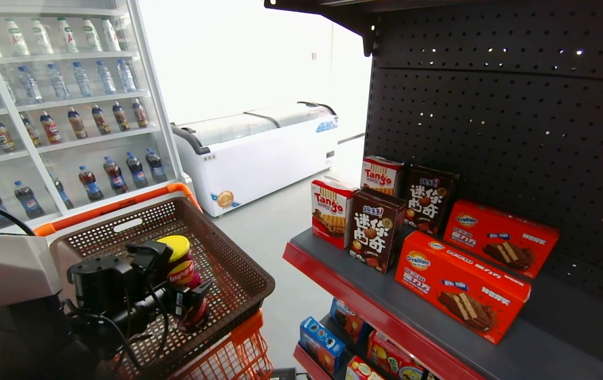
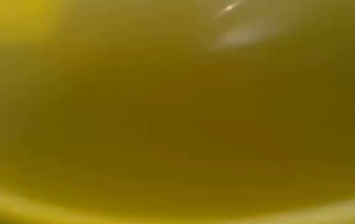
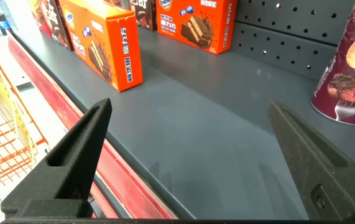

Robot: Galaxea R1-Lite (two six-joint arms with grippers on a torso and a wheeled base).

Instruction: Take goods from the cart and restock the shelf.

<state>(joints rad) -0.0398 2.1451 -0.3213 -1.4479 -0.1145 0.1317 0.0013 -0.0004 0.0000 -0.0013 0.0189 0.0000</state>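
Left gripper [image 1: 188,295], lower left of head view, open around chip can [image 1: 175,245]; can upright, yellow lid up, inside outline of brown cart basket [image 1: 238,264]. Cannot tell whether can is clear of basket floor. Lid very close to left wrist camera.

Right gripper [image 3: 189,107] over bare grey shelf [image 3: 214,137], fingers [image 3: 78,155] wide apart, holding nothing. Orange boxes [image 3: 102,50] stand on shelf beyond fingers. Maroon can [image 3: 351,68] upright beside pegboard back. Shelf at right of head view.
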